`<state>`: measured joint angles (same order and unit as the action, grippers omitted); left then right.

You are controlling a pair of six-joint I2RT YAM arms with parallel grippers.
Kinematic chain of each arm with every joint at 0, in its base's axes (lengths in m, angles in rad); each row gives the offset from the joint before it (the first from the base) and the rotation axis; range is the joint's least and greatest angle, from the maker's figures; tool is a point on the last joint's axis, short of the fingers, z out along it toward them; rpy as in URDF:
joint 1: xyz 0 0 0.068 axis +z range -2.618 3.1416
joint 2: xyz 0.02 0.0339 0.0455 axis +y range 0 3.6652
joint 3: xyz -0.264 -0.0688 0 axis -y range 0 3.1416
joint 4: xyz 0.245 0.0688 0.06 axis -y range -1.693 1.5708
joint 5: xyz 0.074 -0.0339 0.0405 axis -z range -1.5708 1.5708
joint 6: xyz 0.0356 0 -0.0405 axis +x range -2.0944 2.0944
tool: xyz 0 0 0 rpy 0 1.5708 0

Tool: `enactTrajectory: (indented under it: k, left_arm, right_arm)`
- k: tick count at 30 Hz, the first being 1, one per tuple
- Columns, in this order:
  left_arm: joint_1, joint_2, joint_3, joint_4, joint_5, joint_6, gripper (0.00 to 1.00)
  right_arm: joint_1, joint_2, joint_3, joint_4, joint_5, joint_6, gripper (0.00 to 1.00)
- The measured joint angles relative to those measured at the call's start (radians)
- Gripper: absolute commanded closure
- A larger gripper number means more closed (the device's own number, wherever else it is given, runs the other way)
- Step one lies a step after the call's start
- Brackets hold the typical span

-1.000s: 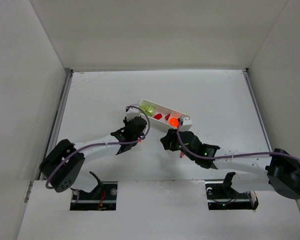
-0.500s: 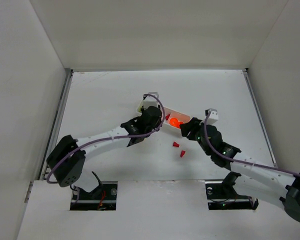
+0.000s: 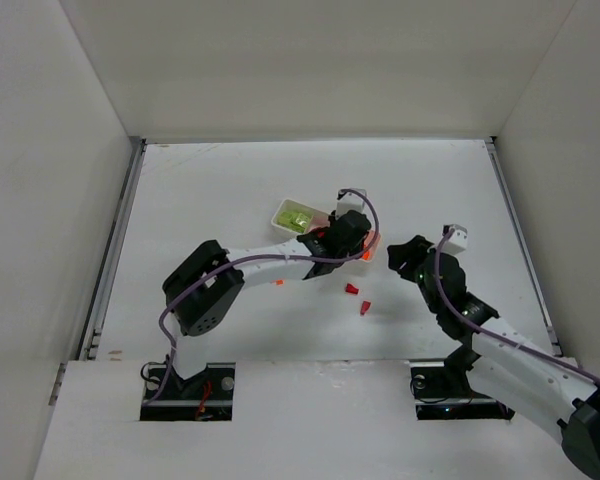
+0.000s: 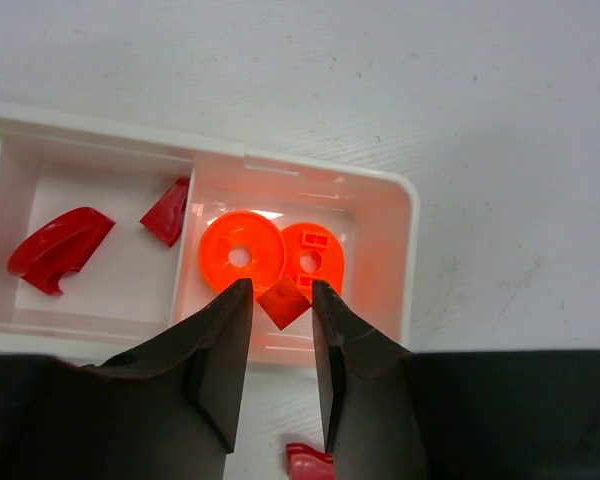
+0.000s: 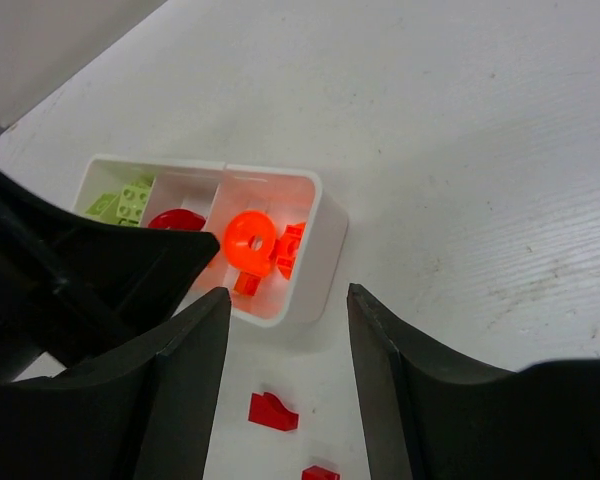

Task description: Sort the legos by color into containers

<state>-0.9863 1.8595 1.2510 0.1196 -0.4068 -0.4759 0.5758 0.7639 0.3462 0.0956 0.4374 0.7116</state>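
Left gripper [image 4: 282, 300] has let go of one orange lego [image 4: 283, 303] in the tray [image 4: 408, 250] (two orange discs [image 4: 242, 255] beside it, two red pieces [image 4: 60, 245] adjacent). Right gripper [image 5: 285, 292]: jaws apart, empty. Two red legos [image 5: 272, 411] lie on the white, walled table [image 4: 480, 100].

White-and-black arms [image 3: 265, 262], purple cables [image 3: 163, 318], black pincer fingers [image 4: 220, 360].

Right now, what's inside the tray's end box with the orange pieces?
Two round orange pieces, side by side, and a small orange square between the left arm's jaws. The jaws cover the near edge of the box, so anything there is hidden.
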Motion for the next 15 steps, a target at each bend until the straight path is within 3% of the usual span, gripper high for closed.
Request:
enactTrajectory:
  k: [4, 8, 11, 13, 15]
  left_arm:
    - [0.0, 0.046, 0.039, -0.001, 0.011, 0.003, 0.6]
    - [0.006, 0.049, 0.046, 0.001, 0.014, 0.005, 0.54]
    - [0.015, 0.048, 0.045, 0.003, 0.013, 0.008, 0.54]
    - [0.023, 0.034, 0.034, 0.006, 0.014, 0.012, 0.54]
    - [0.034, -0.015, -0.008, 0.012, 0.014, 0.016, 0.54]
  right_arm:
    - [0.0, -0.012, -0.002, 0.001, -0.003, 0.005, 0.37]
    - [0.001, -0.008, -0.002, 0.001, -0.005, 0.005, 0.37]
    - [0.014, 0.006, -0.002, 0.0, -0.004, 0.006, 0.46]
    - [0.05, 0.029, -0.002, 0.0, -0.004, 0.006, 0.57]
    - [0.109, 0.066, 0.0, -0.004, -0.005, 0.011, 0.6]
